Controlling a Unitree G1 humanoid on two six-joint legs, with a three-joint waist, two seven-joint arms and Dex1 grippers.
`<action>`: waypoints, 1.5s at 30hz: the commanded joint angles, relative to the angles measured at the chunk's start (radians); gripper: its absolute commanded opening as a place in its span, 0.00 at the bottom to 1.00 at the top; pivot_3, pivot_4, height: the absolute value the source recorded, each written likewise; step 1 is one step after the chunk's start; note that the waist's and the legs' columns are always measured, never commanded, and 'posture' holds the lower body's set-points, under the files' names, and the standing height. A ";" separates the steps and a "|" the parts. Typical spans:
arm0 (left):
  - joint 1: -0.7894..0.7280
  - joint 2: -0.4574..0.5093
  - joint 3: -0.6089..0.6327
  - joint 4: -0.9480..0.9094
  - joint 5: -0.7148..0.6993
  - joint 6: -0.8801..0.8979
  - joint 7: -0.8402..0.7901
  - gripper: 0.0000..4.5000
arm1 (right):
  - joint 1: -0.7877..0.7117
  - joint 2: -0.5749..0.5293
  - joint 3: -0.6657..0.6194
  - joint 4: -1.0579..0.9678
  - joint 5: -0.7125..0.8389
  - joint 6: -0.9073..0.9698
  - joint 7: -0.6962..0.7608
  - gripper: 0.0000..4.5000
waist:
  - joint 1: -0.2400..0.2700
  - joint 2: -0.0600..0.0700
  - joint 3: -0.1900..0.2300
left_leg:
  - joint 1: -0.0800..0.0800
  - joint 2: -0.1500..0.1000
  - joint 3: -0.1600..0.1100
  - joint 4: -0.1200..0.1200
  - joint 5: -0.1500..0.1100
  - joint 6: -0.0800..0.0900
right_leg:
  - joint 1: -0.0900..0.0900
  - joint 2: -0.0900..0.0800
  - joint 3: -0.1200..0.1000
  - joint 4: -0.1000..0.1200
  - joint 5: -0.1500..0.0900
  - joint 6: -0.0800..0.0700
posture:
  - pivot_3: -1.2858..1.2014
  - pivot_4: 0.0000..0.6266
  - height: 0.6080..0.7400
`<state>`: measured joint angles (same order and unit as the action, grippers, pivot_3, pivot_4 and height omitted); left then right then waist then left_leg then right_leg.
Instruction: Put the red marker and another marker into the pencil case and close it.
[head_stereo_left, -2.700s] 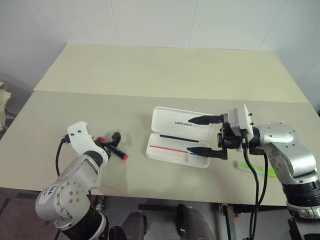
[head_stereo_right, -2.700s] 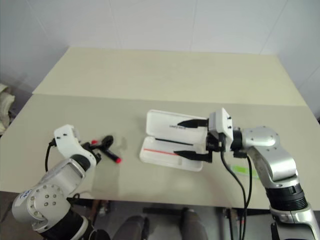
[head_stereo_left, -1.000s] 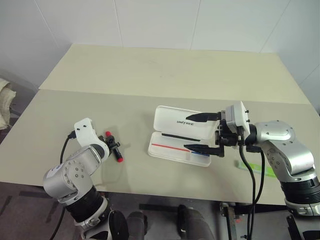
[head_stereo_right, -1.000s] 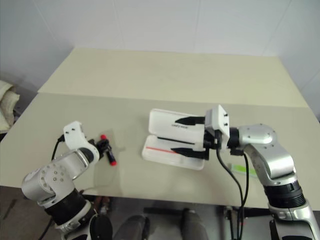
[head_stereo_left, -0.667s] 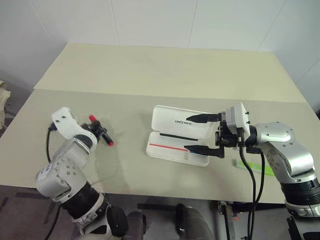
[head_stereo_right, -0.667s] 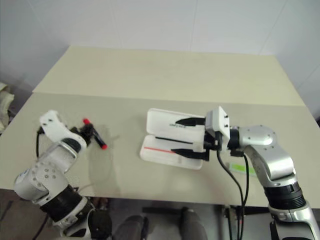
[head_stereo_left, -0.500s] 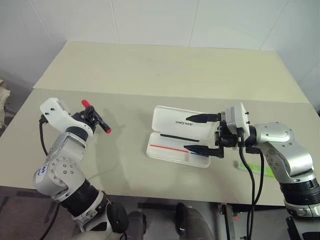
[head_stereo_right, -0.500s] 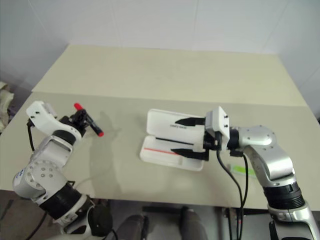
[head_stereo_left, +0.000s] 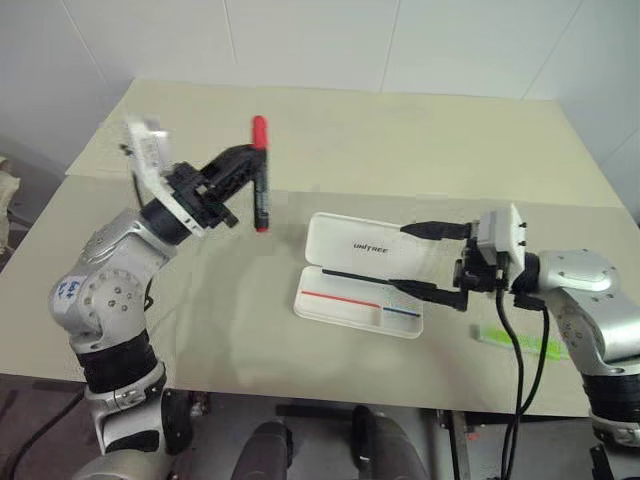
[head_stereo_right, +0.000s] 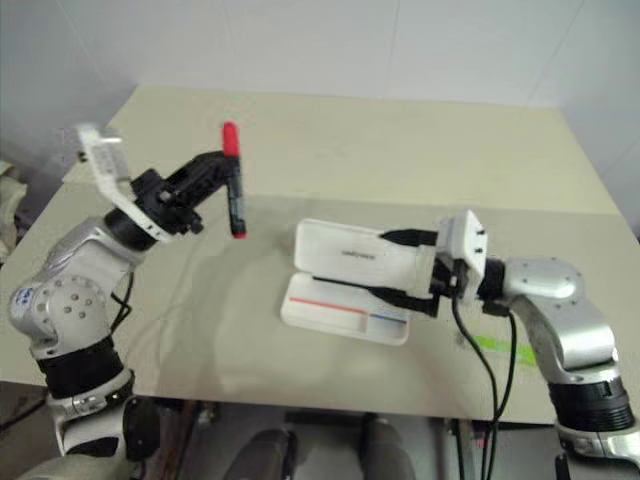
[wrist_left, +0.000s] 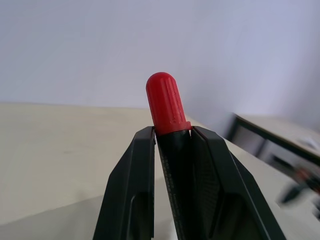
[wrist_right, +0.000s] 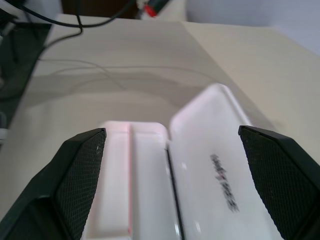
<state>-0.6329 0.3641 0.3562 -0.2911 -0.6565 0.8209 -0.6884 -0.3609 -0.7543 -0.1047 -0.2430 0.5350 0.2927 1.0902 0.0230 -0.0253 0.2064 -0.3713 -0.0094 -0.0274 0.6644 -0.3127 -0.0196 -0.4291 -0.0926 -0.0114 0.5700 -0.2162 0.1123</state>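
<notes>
1. The left gripper (head_stereo_left: 250, 172) is clamping the red marker (head_stereo_left: 260, 175) upright, red cap on top, above the table (head_stereo_left: 330, 140), well apart from the pencil case (head_stereo_left: 365, 275); the lift is likely giving clearance for carrying it over.
2. The right gripper (head_stereo_left: 432, 260) is standing wide open, its fingers straddling the case's right end, apparently steadying it.
3. The case is lying open, lid tipped back, tray showing a red and blue stripe and no marker.
4. Another marker (head_stereo_left: 518, 342), lime green, is waiting on the table by the right arm.
</notes>
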 joint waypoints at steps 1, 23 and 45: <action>-0.010 0.066 -0.176 0.027 0.019 -0.136 -0.238 0.14 | 0.054 -0.042 -0.095 -0.088 0.016 0.016 -0.040 1.00 | 0.000 0.000 0.000 | 0.000 0.000 0.000 0.000 0.000 0.000 | 0.000 0.000 0.000 0.000 0.000 0.000 | 0.52 0.24 1.00; -0.248 -0.009 -0.577 0.687 0.429 -0.987 -0.630 0.14 | 0.335 -0.064 -0.321 -0.402 0.101 0.174 -0.253 1.00 | 0.001 0.001 0.000 | 0.001 0.002 0.007 0.002 -0.002 0.005 | 0.000 0.002 0.005 0.000 0.001 0.002 | 0.52 0.24 1.00; -0.274 -0.076 -0.613 0.915 0.571 -1.209 -0.595 0.52 | 0.340 -0.056 -0.308 -0.447 0.121 0.195 -0.310 1.00 | 0.003 0.001 0.000 | 0.002 0.003 0.009 0.004 -0.003 0.006 | 0.000 0.003 0.008 0.002 0.002 0.003 | 0.52 0.24 1.00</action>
<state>-0.8771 0.2940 -0.2552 0.6237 -0.0917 -0.3645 -1.2980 -0.0173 -0.8086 -0.3975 -0.6483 0.6377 0.4987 0.7909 0.0259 -0.0245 0.2061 -0.3697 -0.0069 -0.0188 0.6681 -0.3154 -0.0135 -0.4294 -0.0892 -0.0035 0.5725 -0.2143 0.1154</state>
